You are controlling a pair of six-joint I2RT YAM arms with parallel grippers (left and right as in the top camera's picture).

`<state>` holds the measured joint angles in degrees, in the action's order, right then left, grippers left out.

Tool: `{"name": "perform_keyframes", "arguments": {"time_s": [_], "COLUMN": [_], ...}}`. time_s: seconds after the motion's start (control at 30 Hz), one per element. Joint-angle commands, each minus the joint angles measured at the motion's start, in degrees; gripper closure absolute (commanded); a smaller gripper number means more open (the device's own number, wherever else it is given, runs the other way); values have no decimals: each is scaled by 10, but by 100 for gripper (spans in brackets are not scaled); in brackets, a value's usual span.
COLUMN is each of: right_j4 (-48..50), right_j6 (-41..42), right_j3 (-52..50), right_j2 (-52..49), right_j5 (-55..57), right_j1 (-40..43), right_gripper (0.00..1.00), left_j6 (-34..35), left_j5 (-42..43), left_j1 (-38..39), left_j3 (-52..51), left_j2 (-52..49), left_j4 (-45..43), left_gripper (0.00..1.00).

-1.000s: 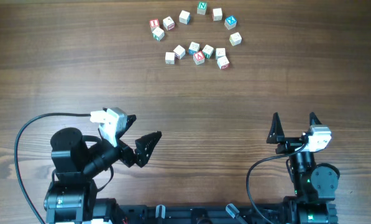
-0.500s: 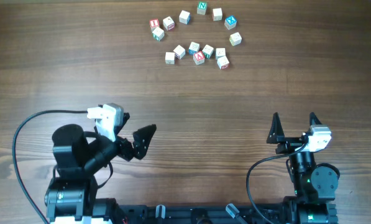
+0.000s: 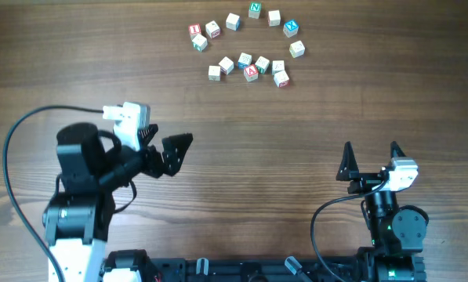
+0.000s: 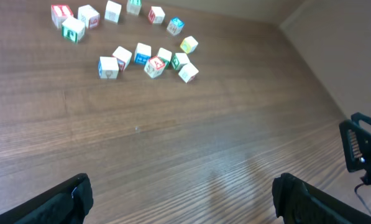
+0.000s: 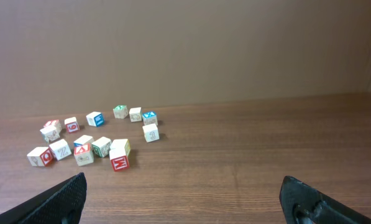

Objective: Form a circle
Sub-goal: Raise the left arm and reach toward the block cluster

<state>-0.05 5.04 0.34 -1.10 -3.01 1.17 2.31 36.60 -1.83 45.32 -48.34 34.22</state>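
Several small pale wooden alphabet cubes (image 3: pixel 252 72) lie at the far middle of the table as a loose upper arc and a lower row, not a closed circle. The left wrist view has them at its top left (image 4: pixel 154 67), the right wrist view at its left (image 5: pixel 119 163). My left gripper (image 3: pixel 171 135) hovers open and empty over bare wood, well short of the cubes and to their left (image 4: pixel 182 193). At the near right my right gripper (image 3: pixel 371 149) stands open, nothing between its fingers (image 5: pixel 185 193).
The brown wooden table (image 3: pixel 296 125) is bare between the cubes and both grippers. A black cable (image 3: pixel 14 149) loops left of the left arm. In the left wrist view, the right gripper (image 4: pixel 362 149) shows at the right edge. A plain wall (image 5: pixel 185 50) rises behind the table.
The left arm has lifted and swung its gripper forward, away from the near edge toward the cubes. The right arm and the cubes have not moved.
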Motion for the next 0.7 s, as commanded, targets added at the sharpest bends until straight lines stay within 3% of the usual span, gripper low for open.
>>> {"name": "perform_keyframes", "arguments": {"time_s": [0.0, 0.27, 0.43, 0.6, 0.67], "right_j4": [1, 1, 1, 1, 1], "right_j6": [-5, -5, -5, -5, -5], "right_j3": [0, 0, 0, 0, 0], "right_j2": [8, 8, 8, 8, 8], "right_j5": [-5, -5, -5, -5, -5], "right_j1": [-3, -3, -3, -6, -6], "right_gripper": [0, 0, 0, 0, 0], "left_j6": [10, 63, 117, 114, 65], "left_j5": [-3, -62, -182, -248, -262], "left_j1": [3, 72, 123, 144, 144], "left_j3": [50, 68, 87, 143, 175], "left_j2": [-43, -72, -95, -183, -235], "left_j4": [30, 13, 3, 3, 2], "left_gripper": [4, 0, 0, 0, 0]}}
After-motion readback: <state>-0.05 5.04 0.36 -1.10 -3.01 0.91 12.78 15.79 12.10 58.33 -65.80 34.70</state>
